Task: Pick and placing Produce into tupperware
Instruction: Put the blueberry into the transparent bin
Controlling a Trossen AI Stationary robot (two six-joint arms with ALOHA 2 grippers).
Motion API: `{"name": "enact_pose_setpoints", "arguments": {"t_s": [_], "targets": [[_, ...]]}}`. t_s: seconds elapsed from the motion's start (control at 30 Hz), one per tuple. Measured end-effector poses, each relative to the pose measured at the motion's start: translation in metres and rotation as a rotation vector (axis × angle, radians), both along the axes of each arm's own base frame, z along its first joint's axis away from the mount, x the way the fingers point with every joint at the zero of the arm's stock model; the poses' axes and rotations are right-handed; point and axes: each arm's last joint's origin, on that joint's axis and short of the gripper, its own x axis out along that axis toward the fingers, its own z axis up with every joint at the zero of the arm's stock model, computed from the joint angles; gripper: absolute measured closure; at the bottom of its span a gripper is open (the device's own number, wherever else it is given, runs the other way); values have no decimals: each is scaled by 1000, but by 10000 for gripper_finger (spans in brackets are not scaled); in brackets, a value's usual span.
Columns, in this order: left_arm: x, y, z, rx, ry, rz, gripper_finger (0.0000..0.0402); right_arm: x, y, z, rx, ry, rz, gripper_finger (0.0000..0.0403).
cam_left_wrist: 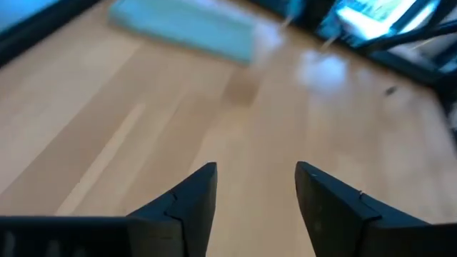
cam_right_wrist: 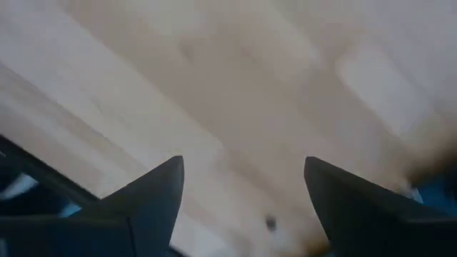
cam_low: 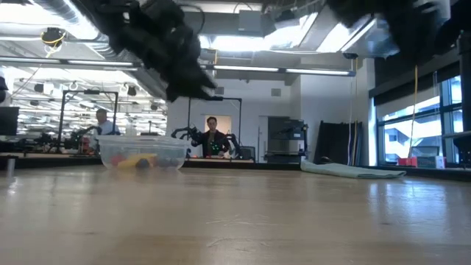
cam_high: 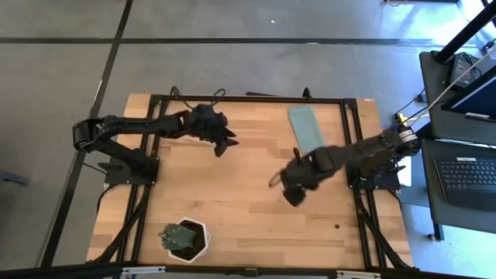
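At 11 o'clock from the table's middle, left gripper [cam_high: 230, 143]: raised off the wood, fingers spread apart, nothing between them; its own wrist camera shows bare boards between the two tips.
Right gripper [cam_high: 291, 195]: between 3 and 4 o'clock from the table's middle, fingers spread wide and empty; only light wood shows between them in its wrist camera.
Tupperware [cam_low: 176, 153]: standing upright on the table [cam_high: 240, 217], seen from the low camera at about 9 o'clock of that picture's middle, under a dark arm that hangs above it. From overhead I cannot make it out.
Produce [cam_low: 136, 159]: small yellow and red pieces lying at the bottom of the tupperware; how many there are cannot be told.
Teal cloth [cam_high: 306, 128]: flat on the wood at about 2 o'clock from the table's middle, near the far edge, well apart from the tupperware.
Potted plant [cam_high: 184, 236]: green, in a white pot, at about 7 o'clock, near the front edge, apart from both arms.
Room behind: two people [cam_low: 213, 136] show beyond the table, far off, among other benches.
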Motion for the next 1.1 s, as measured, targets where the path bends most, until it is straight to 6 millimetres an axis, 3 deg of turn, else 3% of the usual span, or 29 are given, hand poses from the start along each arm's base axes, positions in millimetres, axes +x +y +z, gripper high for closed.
{"name": "enact_pose_setpoints", "arguments": {"t_s": [0.23,0.47,0.77,0.97,1.1], "targets": [[14,-20,13,20,-143,-65,225,-35,42,9,36,108,-51,111],[17,-30,16,26,-177,-97,225,-77,61,18,-13,88,-160,111],[19,-34,16,-17,-184,-91,225,-133,82,-32,47,-154,-312,112],[20,-34,20,-36,-229,-75,225,-161,95,-71,45,-142,-342,112],[22,-33,26,-32,-289,-64,225,-174,98,-84,32,-153,-312,112]]}}
